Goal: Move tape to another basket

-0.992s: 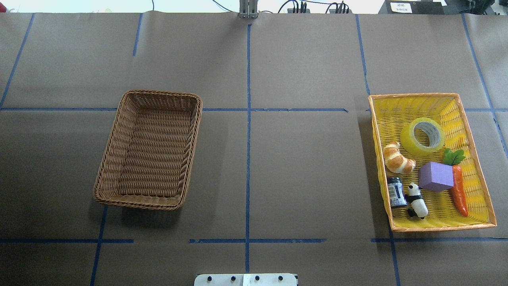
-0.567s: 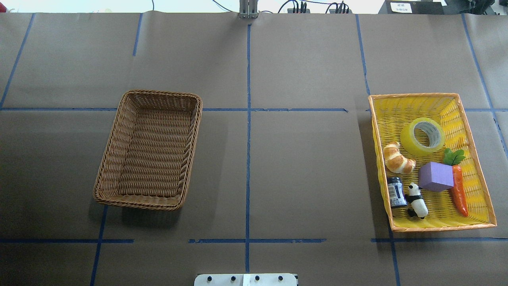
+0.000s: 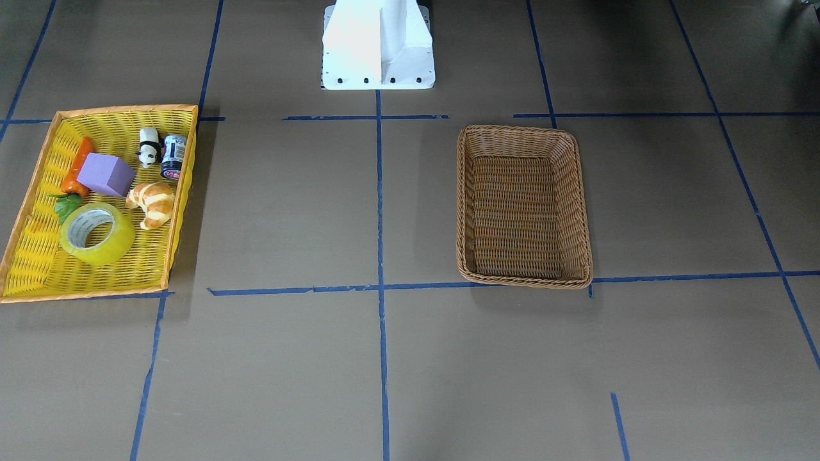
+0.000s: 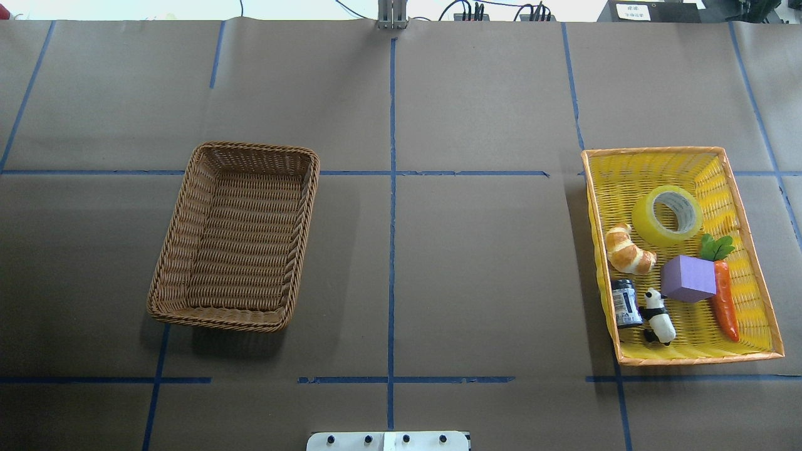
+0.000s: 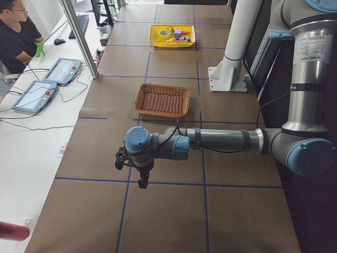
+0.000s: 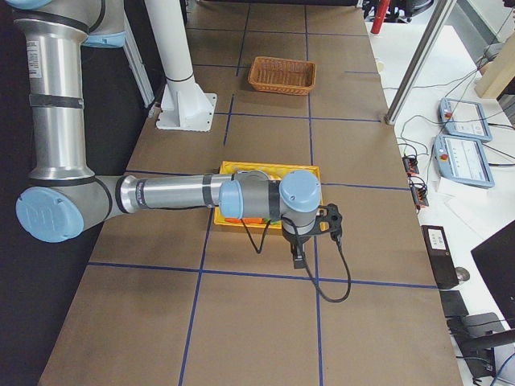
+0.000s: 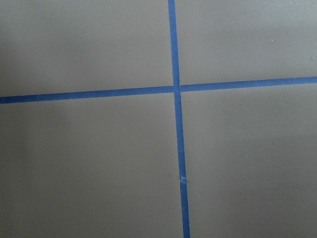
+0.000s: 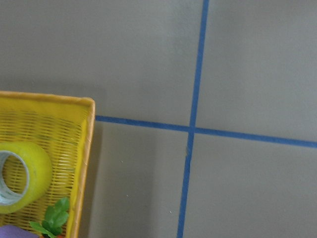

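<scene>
The tape [image 4: 667, 216], a yellow translucent roll with a white core, lies in the shallow yellow tray [image 4: 651, 151] at the table's right. It also shows in the front view [image 3: 97, 234] and at the left edge of the right wrist view [image 8: 20, 176]. The brown wicker basket [image 4: 250, 148] stands empty left of centre, also in the front view [image 3: 522, 129]. My left gripper [image 5: 139, 176] hangs over bare table beyond the brown basket. My right gripper [image 6: 310, 241] hangs just past the yellow tray's outer side. Both show only in side views, so I cannot tell whether they are open or shut.
The yellow tray also holds a croissant [image 4: 628, 250], a purple block [image 4: 688, 279], a carrot [image 4: 725, 307], a small dark jar [image 4: 625, 303] and a panda figure [image 4: 658, 316]. The robot's white base [image 3: 378, 45] stands at the middle of the table's edge. Blue tape lines cross the brown paper.
</scene>
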`<action>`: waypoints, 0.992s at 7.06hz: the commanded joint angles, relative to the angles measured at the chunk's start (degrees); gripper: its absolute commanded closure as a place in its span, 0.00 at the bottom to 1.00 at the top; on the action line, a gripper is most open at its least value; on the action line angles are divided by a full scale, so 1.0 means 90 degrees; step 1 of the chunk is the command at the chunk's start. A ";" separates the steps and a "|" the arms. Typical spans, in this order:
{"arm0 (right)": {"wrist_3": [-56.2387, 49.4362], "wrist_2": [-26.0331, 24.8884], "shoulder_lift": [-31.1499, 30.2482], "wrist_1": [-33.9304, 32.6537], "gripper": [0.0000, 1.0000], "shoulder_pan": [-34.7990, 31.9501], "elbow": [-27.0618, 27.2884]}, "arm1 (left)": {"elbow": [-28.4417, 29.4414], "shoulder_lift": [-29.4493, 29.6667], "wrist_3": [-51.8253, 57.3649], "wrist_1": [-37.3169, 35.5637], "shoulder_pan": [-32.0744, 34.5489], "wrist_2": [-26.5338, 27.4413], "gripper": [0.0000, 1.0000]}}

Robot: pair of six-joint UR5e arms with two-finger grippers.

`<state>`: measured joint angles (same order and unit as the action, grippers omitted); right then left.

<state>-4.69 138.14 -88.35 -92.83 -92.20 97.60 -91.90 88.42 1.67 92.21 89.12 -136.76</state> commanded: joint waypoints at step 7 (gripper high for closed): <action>0.4587 -0.1125 -0.0153 0.2526 0.00 0.2974 0.0338 | 0.0006 0.0000 0.0000 0.0009 0.0000 0.0000 0.00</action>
<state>29.02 132.18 -88.04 -77.23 -70.07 101.29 -91.88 88.42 1.67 92.22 89.12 -136.76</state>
